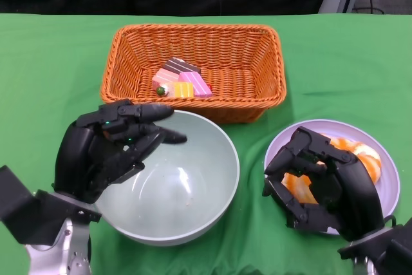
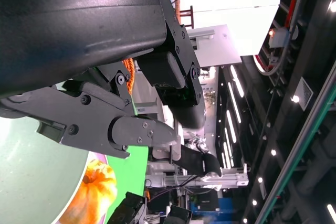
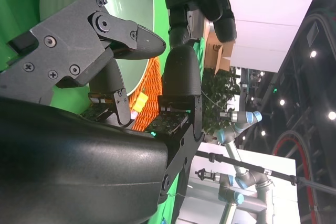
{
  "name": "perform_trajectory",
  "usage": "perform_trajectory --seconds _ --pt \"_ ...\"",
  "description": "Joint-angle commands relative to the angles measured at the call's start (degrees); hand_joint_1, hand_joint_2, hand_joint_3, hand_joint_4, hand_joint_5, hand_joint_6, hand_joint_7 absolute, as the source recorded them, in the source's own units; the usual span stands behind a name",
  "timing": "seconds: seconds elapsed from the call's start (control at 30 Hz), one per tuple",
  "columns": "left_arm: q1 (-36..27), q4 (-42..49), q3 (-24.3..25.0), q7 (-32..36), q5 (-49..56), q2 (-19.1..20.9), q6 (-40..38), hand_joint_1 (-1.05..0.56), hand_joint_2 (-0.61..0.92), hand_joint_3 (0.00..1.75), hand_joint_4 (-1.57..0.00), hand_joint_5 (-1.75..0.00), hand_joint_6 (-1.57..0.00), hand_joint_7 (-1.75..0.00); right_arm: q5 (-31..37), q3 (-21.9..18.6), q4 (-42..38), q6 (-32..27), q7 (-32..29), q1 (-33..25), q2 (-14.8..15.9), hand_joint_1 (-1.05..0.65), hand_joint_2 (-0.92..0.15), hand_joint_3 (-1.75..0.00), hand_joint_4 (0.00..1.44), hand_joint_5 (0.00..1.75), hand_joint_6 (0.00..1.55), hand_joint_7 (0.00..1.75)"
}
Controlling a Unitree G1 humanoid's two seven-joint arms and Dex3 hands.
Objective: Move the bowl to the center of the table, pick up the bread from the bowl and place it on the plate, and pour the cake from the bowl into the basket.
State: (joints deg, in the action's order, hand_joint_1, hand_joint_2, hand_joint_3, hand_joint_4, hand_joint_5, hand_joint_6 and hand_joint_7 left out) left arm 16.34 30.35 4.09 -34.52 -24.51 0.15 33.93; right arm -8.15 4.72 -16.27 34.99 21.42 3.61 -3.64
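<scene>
I am counting one bowl (image 1: 177,185), one basket (image 1: 193,72), one plate (image 1: 386,185), one piece of bread (image 1: 357,159) and what looks like a small cluster of cake pieces (image 1: 180,80), though I cannot tell exactly how many pieces since they are overlapping. The bowl is sitting near the middle of the green table (image 1: 51,62), just in front of the basket, and I am seeing nothing in it but a faint speck or two. The cake pieces, pink, yellow and brown, are lying inside the basket on its left half. The bread is lying on the plate at the right, partly hidden behind my right hand (image 1: 325,181), so I cannot make out its full outline. My right hand is hovering over the near side of the plate with fingers curled but apart; I cannot tell whether they are touching the bread. My left hand (image 1: 109,149) is sitting at the bowl's left rim, fingers reaching over the edge; I cannot tell whether they are gripping it. Both wrist views are partly blocked by the hands' own black shells.
</scene>
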Motion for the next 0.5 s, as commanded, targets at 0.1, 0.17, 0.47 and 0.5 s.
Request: perform_trajectory --seconds 0.1,0.17,0.47,0.5 --pt "-0.39 1.04 -0.02 -0.39 4.63 1.6 1.83 -0.03 0.71 0.86 -0.81 -1.6 -0.82 -1.32 0.01 0.55 1.12 0.63 0.43 -0.65 0.97 -0.26 -0.54 -0.9 0.74 1.57 0.65 1.34" --pt "-0.74 0.85 -0.34 -1.39 5.37 1.76 2.1 -0.01 0.62 1.04 -0.86 -1.65 -0.83 -1.43 0.43 0.92 1.58 0.81 0.39 -0.84 1.11 -0.28 -0.57 -0.85 0.74 1.57 0.66 1.34" --pt "-4.57 -11.64 -4.09 -4.94 5.37 3.88 -4.81 -0.06 0.49 1.27 -0.87 -1.67 -0.81 -1.46 0.8 3.79 14.51 -6.55 -0.08 -4.0 2.47 -0.3 -0.59 -0.77 0.75 1.56 0.7 1.24" --pt "-5.24 -13.58 -4.46 -4.49 5.44 3.97 -6.1 -0.07 0.48 1.27 -0.87 -1.66 -0.81 -1.44 0.59 4.12 16.4 -7.91 0.03 -4.45 2.83 -0.3 -0.61 -0.74 0.75 1.56 0.7 1.23"
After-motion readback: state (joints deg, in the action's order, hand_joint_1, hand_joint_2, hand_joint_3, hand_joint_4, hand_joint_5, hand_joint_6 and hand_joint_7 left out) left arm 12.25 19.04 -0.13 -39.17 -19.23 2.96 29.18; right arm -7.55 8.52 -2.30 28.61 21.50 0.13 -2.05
